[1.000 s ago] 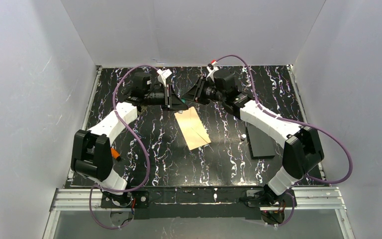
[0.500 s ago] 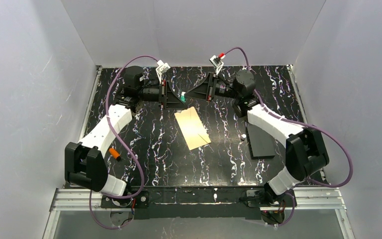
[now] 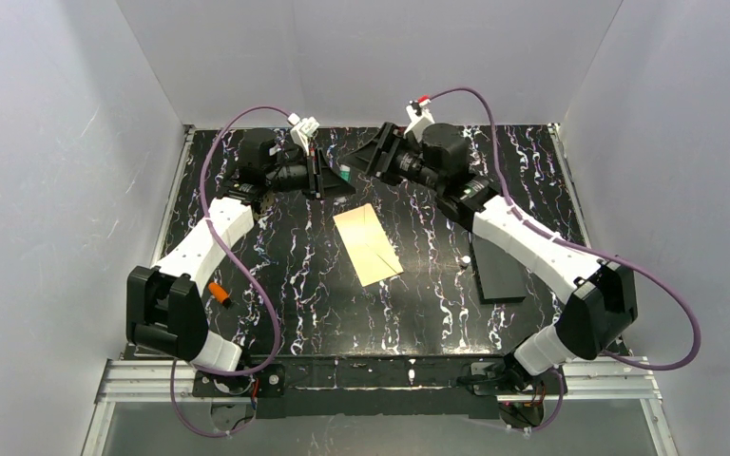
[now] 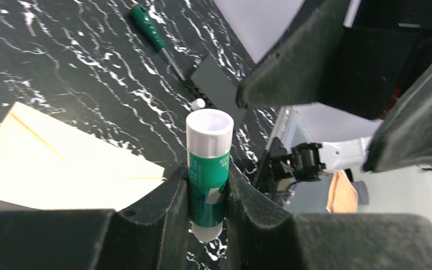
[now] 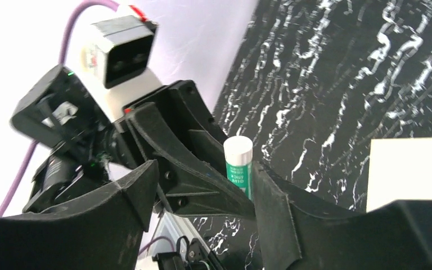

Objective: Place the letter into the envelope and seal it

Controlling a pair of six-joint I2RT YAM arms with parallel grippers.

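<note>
From above: finds the right end effector swung round since half a second ago, now at the far side of the table and nose to nose with the left end effector, itself drawn slightly farther back. Leaves the pale cream paper envelope with the V-lined pointed flap unmoved, flat at mid-table and well apart from both. Shows no separate tan letter; probably inside the envelope already, though cannot tell. Points to gluing as the step in hand, with sealing not yet done. Takes in also a flat black rectangular slab to the right, a tiny white cap just beside it, and a small orange object near the left arm, all on the black, white-veined table.

From the left wrist: shows the left end effector clenched on a green cylindrical glue stick, upright with its white end up. Catches the right one's dark fingers looming close, spread wide. Picks out a green screwdriver lying beyond the slab.

From the right wrist: shows the right jaws released, gripping nothing, the stick's white end just ahead. Looks like a handover or uncapping, judging by the pose. Leaves much of the stick proud of the left fingers. Sees nothing lying between stick and envelope.
</note>
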